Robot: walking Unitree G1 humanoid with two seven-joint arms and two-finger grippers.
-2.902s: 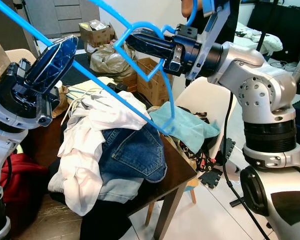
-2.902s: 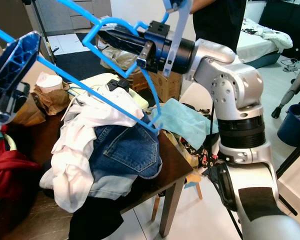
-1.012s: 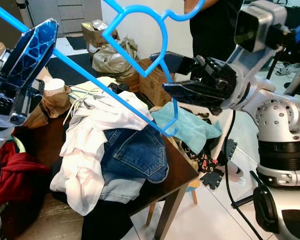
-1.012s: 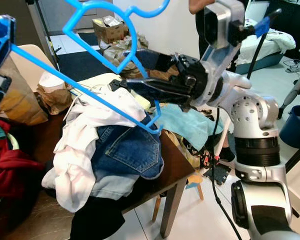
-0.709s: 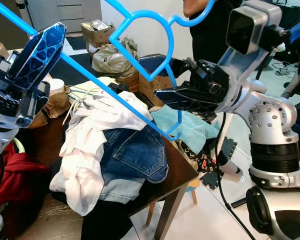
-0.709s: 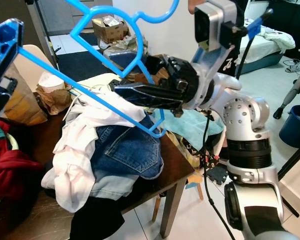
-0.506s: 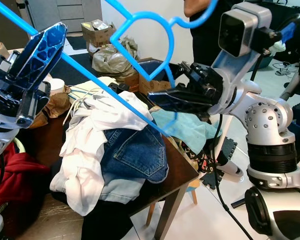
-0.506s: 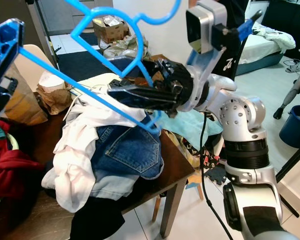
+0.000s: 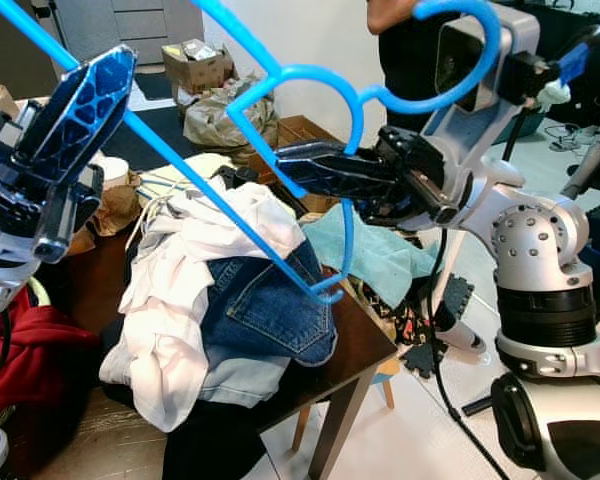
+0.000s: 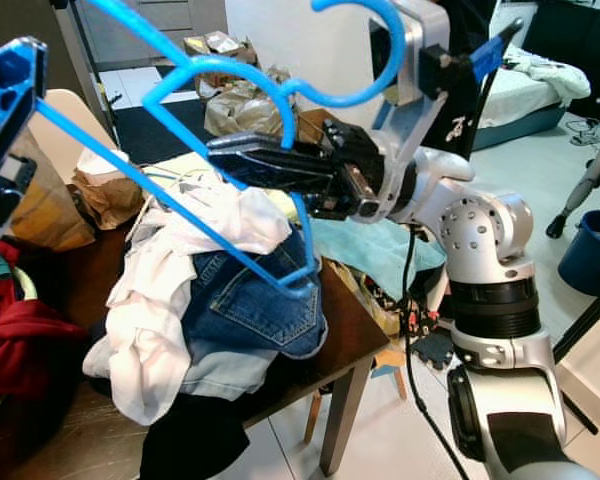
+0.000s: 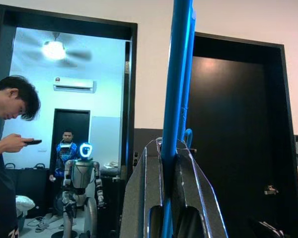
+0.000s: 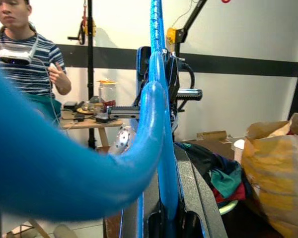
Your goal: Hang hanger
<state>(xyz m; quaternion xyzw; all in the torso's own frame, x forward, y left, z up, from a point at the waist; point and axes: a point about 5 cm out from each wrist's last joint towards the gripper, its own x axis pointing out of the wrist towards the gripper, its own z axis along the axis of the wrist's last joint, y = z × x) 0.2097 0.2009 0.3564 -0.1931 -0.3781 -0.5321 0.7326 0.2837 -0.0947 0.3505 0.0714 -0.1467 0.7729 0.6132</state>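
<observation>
Above the heaped table, both grippers clamp one blue hanger (image 9: pixel 280 150).

The right gripper (image 9: pixel 290 165) has its black fingers closed on the hanger's curved neck, just below the hook (image 9: pixel 460 60) that arcs up past its wrist camera; the left gripper (image 9: pixel 75 105) pinches the hanger's long straight bar (its wrist view shows the bar squeezed between two grey fingers (image 11: pixel 141 198)). The hanger is held in the air, its lower corner reaching down just above a pair of blue jeans (image 9: pixel 265 310), which lie beside a white garment (image 9: pixel 170 300) piled on the dark wooden table (image 9: pixel 355 345). A teal cloth (image 9: pixel 380 255) lies to the right of the pile. A person in a striped shirt (image 12: pixel 35 59) appears in the right wrist view.
</observation>
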